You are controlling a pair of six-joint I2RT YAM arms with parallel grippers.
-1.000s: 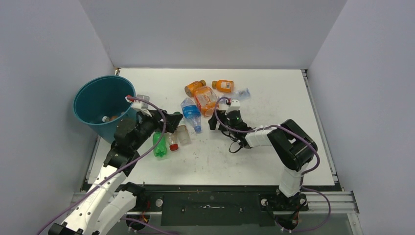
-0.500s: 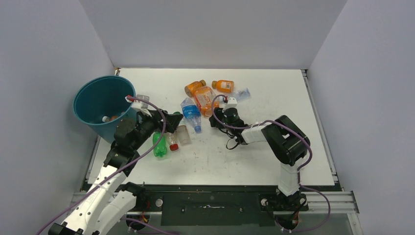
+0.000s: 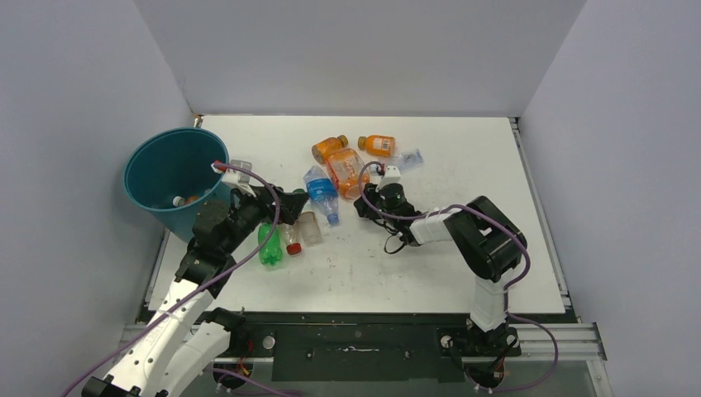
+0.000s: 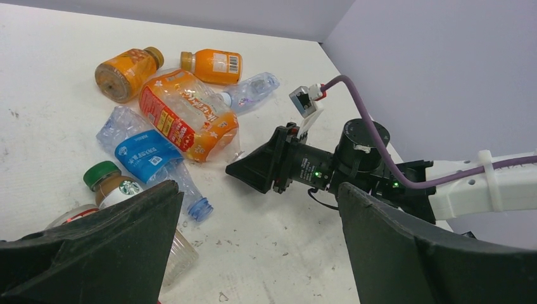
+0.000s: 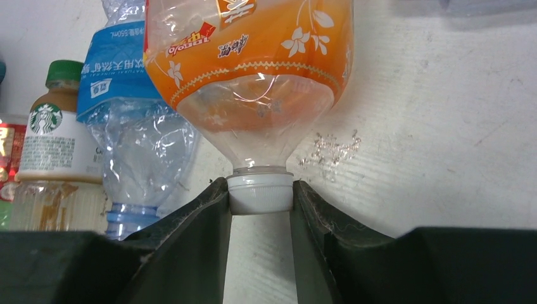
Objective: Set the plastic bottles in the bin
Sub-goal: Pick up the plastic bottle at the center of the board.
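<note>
A: Anything different on the desk (image 3: 430, 273) from a second ago?

B: Not much. Teal bin (image 3: 153, 169) at the far-left edge, unmoved, something orange and white lying inside. Beside it the left gripper (image 4: 256, 202), spread wide and empty, hovering just as before.

A: And the other side?

B: Reaching further into the mid-desk cluster. Wide a second ago, the right gripper (image 3: 362, 198) now narrowed onto the white cap (image 5: 261, 193) of the large orange-labelled bottle (image 3: 347, 169), one finger pressing each side. Bottle still flat on the desk, touching the blue-labelled bottle (image 3: 319, 188).
</note>
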